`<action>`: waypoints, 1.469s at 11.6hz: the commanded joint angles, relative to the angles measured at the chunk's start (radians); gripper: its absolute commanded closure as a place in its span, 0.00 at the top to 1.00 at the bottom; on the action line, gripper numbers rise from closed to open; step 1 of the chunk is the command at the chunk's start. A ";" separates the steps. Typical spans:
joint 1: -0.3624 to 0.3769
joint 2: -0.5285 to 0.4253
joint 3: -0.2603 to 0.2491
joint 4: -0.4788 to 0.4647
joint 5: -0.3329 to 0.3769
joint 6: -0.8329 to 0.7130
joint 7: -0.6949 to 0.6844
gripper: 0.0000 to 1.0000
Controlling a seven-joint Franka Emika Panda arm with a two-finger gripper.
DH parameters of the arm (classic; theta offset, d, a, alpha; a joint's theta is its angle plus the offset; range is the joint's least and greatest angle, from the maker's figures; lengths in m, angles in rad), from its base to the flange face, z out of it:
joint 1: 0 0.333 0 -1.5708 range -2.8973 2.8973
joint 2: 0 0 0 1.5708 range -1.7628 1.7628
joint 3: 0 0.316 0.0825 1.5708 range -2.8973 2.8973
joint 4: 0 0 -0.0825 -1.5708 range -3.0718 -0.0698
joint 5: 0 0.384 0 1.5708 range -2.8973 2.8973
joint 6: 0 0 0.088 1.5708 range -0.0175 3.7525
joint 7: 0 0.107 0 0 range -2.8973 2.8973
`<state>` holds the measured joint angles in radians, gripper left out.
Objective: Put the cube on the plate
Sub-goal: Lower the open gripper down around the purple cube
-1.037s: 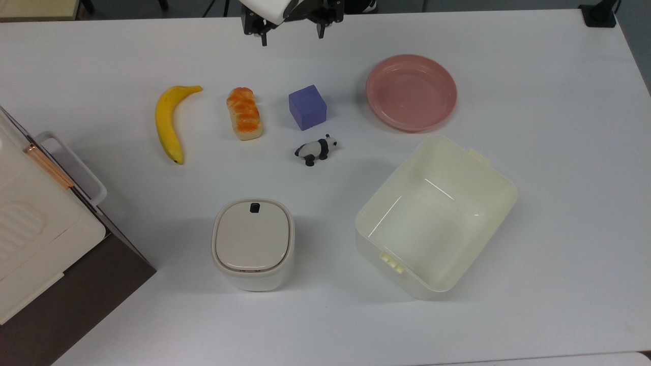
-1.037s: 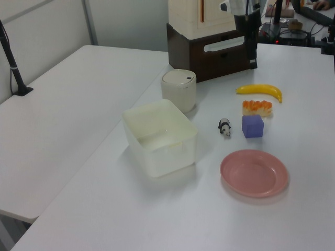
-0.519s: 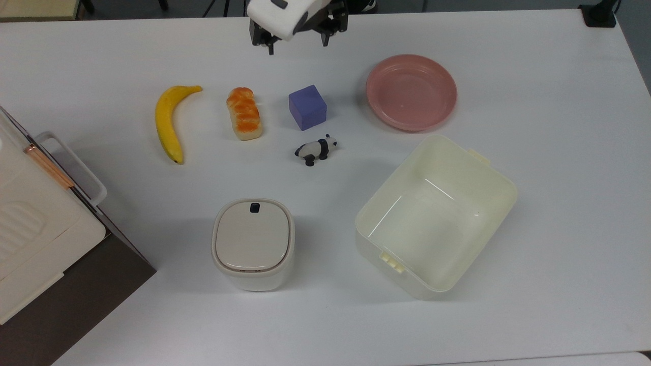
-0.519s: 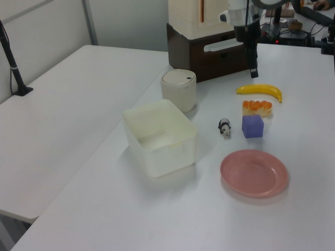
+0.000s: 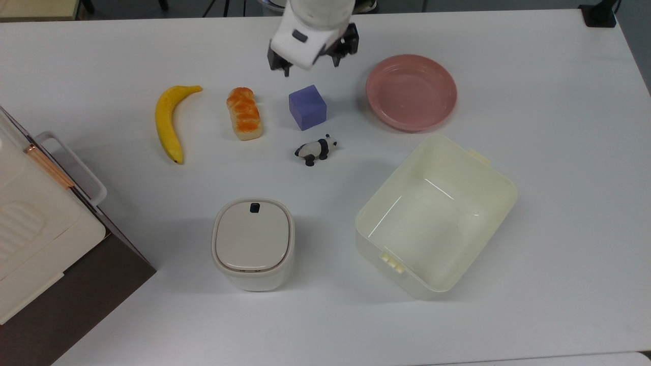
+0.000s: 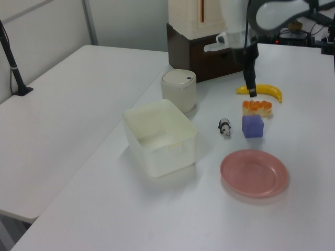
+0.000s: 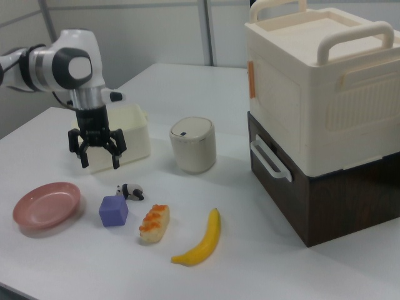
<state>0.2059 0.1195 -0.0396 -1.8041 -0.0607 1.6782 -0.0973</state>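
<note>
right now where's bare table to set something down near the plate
Bare table lies on the top view's right of the plate and the tub. It is crowded on the top view's left: cube, panda, bread and banana, with the open pincer hovering.

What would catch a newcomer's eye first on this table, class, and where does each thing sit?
The white arm's open gripper hangs above the table, over the purple-blue cube. In the top view, the pink plate lies bare to the cube's right, while a bread toy and a yellow banana line up to its left.
</note>
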 commanded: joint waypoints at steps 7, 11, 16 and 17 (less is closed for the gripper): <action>0.062 0.135 -0.006 -0.084 -0.025 0.172 0.050 1.00; 0.049 0.143 -0.006 -0.081 -0.048 0.161 -0.086 1.00; 0.049 0.175 -0.006 -0.081 -0.068 0.166 -0.096 0.83; 0.049 0.175 -0.006 -0.080 -0.071 0.166 -0.098 0.83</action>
<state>0.2475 0.2870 -0.0400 -1.8741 -0.1161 1.8308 -0.1739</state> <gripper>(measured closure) 0.132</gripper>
